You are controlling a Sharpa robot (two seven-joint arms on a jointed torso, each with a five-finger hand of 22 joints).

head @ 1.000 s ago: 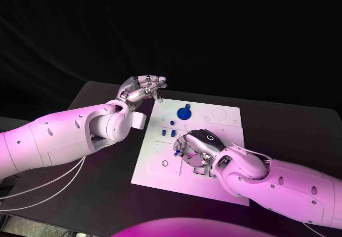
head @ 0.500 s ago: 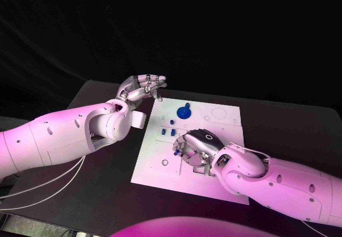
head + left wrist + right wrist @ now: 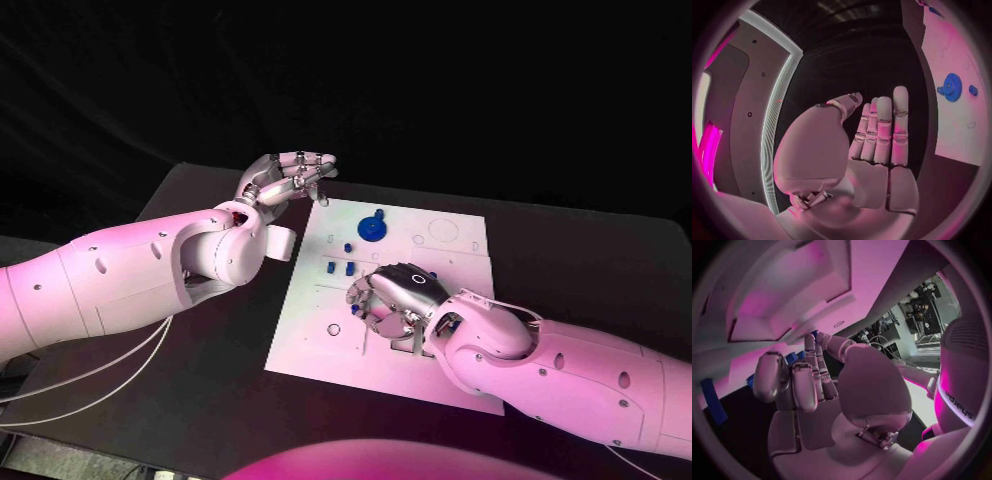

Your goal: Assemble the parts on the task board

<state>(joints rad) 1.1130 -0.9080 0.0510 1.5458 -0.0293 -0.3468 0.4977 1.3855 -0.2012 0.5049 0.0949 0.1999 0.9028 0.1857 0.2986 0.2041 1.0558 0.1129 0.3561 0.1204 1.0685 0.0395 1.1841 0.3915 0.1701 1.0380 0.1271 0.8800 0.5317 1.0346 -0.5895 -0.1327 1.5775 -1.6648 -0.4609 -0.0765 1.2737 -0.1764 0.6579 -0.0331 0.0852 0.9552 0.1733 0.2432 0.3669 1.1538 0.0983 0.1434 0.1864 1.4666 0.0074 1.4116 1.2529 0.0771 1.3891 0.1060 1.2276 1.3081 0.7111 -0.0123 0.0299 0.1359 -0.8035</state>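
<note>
Hovering over the task board (image 3: 447, 250), the right hand (image 3: 397, 295) is curling its fingers above small blue parts (image 3: 339, 268); whether it is gripping one, I cannot tell. The left hand (image 3: 289, 178) is holding nothing, fingers together, at the board's far left corner. These pieces are looking light, rigid and slippery, probably needing a fingertip pinch across their sides.

Chunky glossy white arms, small round holes dotting the shells, white cables trailing off the left arm (image 3: 130, 275). Both hands are silver, segmented metal.

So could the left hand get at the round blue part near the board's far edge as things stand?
Probably yes. The left hand hovers off the board's far left corner, fingers together and holding nothing. The round blue part lies nearby with bare board between them, and the right hand is nearer the robot, out of the way.
</note>
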